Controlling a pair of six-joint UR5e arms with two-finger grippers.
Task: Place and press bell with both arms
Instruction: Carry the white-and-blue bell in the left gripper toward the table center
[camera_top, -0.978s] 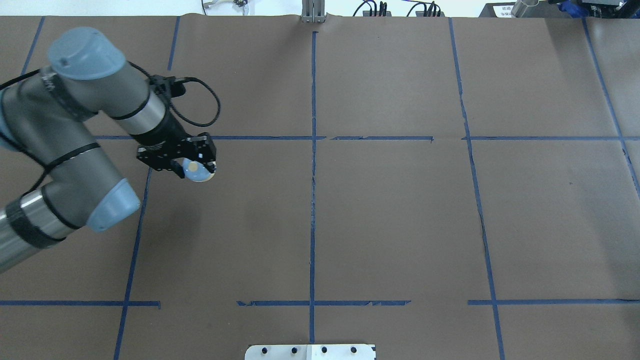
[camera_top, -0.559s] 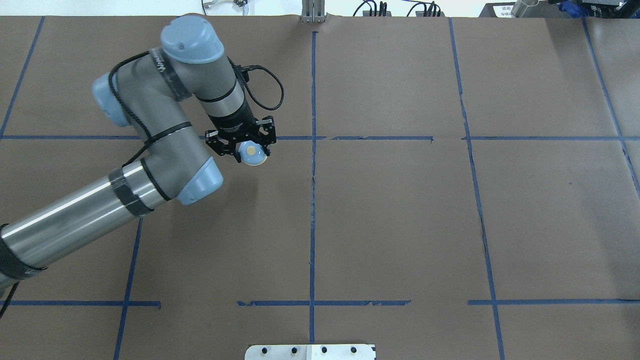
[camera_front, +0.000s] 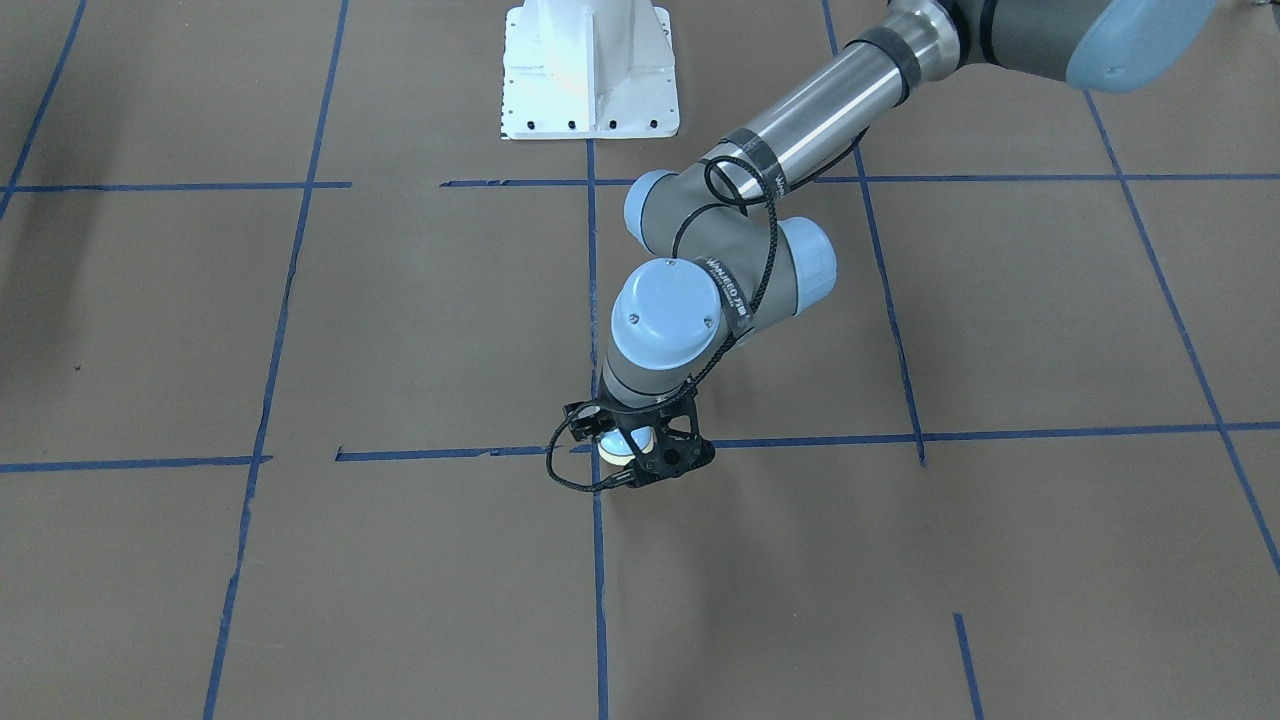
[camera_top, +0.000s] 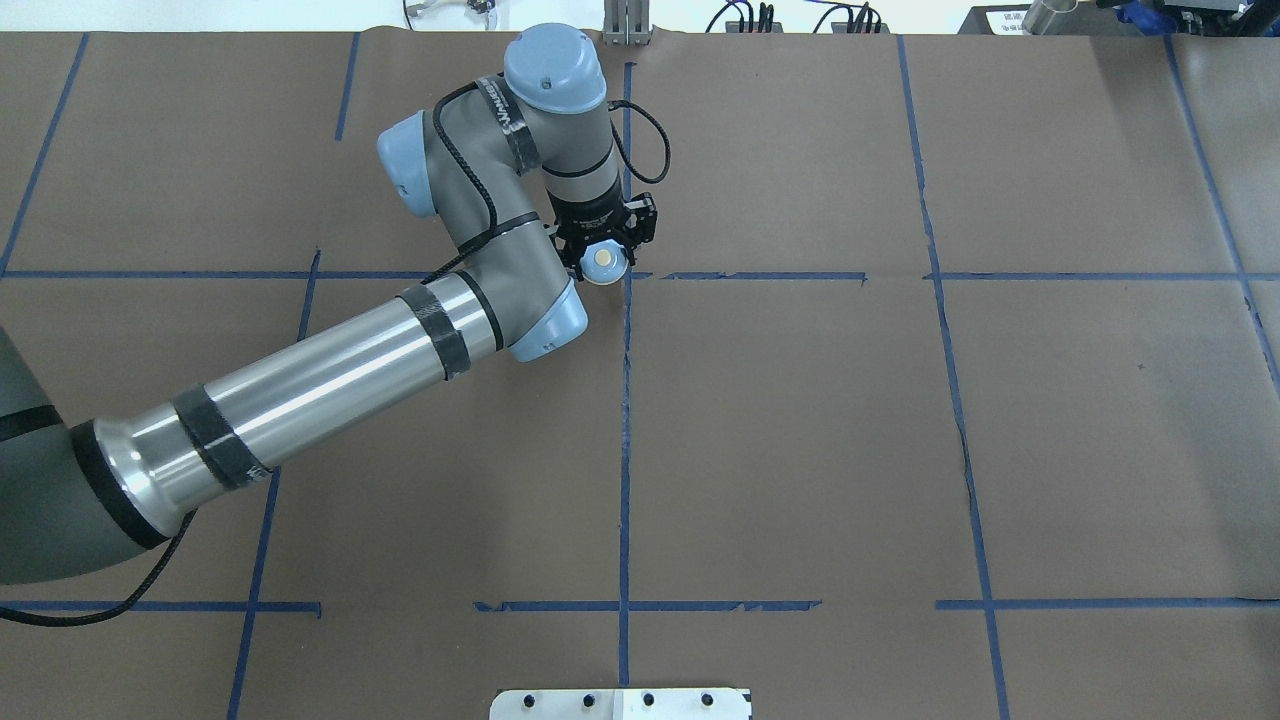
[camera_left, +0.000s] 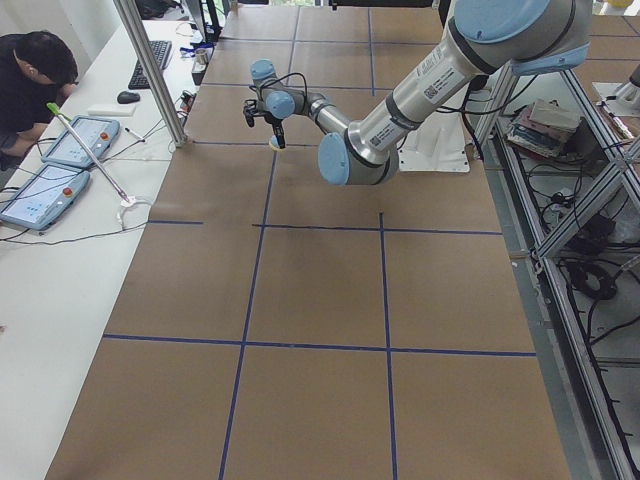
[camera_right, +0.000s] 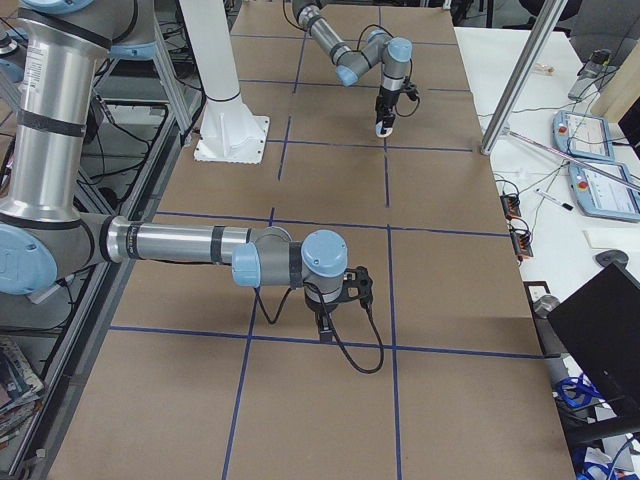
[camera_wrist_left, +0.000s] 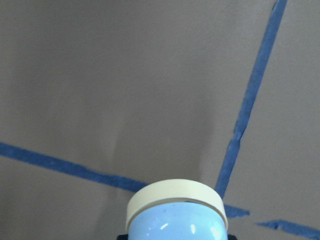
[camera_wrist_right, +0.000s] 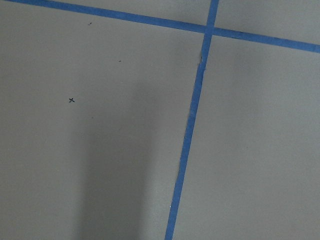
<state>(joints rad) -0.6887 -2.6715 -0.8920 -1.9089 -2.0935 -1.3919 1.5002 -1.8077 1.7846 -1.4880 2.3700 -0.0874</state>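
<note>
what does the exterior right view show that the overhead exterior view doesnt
Only exterior right: the right arm, with the right gripper low over the table beside a blue tape line; whether it is open cannot be told.
Only overhead: the bell from above, its cream button facing the camera.
Both: the left arm reaching to the table's middle, the left gripper shut on the bell.

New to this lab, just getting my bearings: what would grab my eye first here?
The silver left arm stretches across the brown paper table, its left gripper shut on a small light blue bell by the blue tape crossing at the far middle. In the exterior right view, the right arm hangs low, its right gripper pointing down.
</note>
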